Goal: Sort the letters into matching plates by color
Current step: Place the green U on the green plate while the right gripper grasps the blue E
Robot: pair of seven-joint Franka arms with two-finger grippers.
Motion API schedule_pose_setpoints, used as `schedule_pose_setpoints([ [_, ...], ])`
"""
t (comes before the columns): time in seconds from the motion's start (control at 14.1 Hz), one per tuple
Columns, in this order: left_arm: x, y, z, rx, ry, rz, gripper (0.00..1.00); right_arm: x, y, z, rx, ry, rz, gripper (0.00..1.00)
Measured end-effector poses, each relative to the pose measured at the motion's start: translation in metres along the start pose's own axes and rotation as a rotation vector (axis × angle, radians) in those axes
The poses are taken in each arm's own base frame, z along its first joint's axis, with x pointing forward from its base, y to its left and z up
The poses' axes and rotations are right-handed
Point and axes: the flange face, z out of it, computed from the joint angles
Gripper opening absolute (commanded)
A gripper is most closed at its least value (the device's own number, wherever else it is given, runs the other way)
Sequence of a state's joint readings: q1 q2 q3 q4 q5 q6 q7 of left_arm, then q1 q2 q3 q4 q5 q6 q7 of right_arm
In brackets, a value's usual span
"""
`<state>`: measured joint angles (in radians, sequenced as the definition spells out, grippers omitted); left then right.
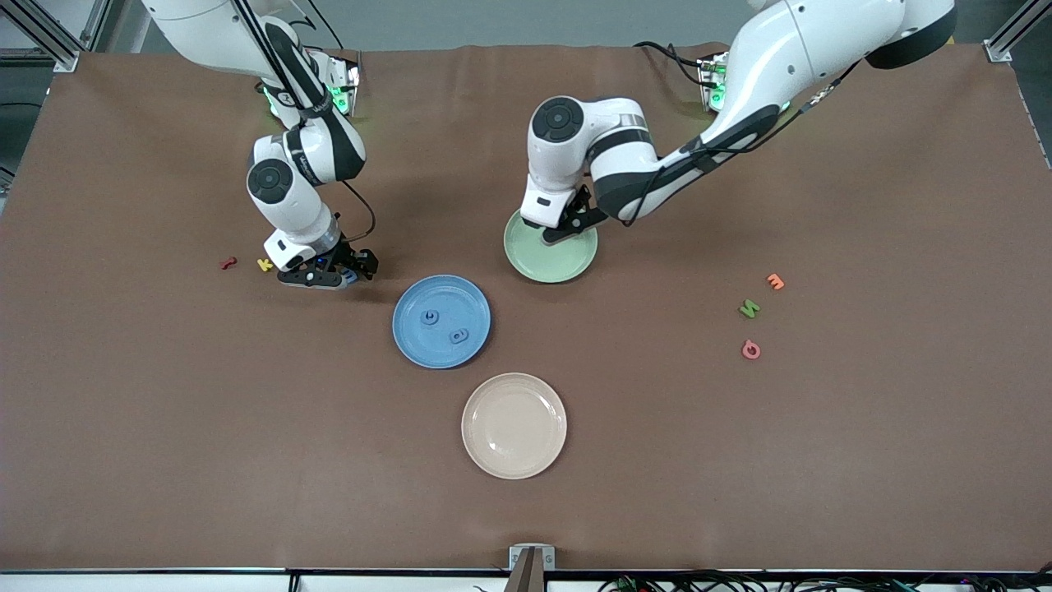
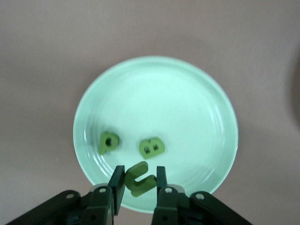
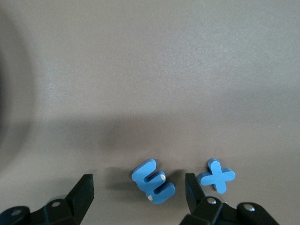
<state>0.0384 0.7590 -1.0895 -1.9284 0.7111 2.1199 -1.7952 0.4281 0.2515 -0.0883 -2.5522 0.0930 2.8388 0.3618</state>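
Over the green plate point(image 2: 187, 93), the left tool point(image 2: 137, 185) pinches a green C point(image 2: 139, 178); green P point(image 2: 108, 142) and B point(image 2: 151, 146) lie in the plate. The right tool point(image 3: 138, 190), fingers spread wide, straddles a blue E point(image 3: 153, 180) on the counter point(image 1: 740, 452), a blue X point(image 3: 216, 175) just beside. The blue plate point(image 1: 411, 345) holds two blue letters point(image 1: 429, 316). A green letter point(image 1: 749, 309) lies toward the left arm's end.
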Motion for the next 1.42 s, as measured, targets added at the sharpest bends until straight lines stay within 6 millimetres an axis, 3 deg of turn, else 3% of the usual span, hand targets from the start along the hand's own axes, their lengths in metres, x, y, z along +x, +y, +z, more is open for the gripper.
schedule_pose_setpoints([
  [0.21,-0.023,0.009,0.022,0.041,-0.001,0.004,0.21,-0.002,0.001,0.006,-0.006,-0.008,0.0,0.87],
  [0.35,-0.024,0.019,0.029,0.037,0.009,-0.005,0.21,-0.002,0.001,0.008,-0.007,-0.009,-0.001,0.8],
  [0.5,-0.019,0.028,0.031,0.024,0.027,-0.015,0.22,-0.002,0.001,0.008,-0.007,-0.009,-0.002,0.62],
  [0.71,-0.012,0.034,0.037,-0.001,0.038,-0.027,0.22,-0.002,0.0,0.008,-0.007,-0.009,-0.002,0.04],
  [0.99,-0.012,0.036,0.036,-0.021,0.034,-0.028,0.27,-0.001,0.0,0.005,-0.003,-0.002,-0.001,0.0],
  [1.06,-0.012,0.037,0.036,-0.024,0.033,-0.028,0.51,-0.001,0.0,0.005,-0.003,-0.002,-0.001,0.0],
  [1.13,-0.012,0.037,0.035,-0.026,0.033,-0.029,0.94,-0.001,0.0,0.005,-0.003,-0.002,-0.001,0.0],
  [1.2,-0.011,0.037,0.035,-0.027,0.033,-0.029,1.0,-0.001,0.0,0.005,-0.003,-0.003,-0.001,0.0],
  [1.42,-0.011,0.038,0.034,-0.03,0.031,-0.033,1.0,0.005,-0.004,0.001,0.0,0.002,-0.003,0.0],
])
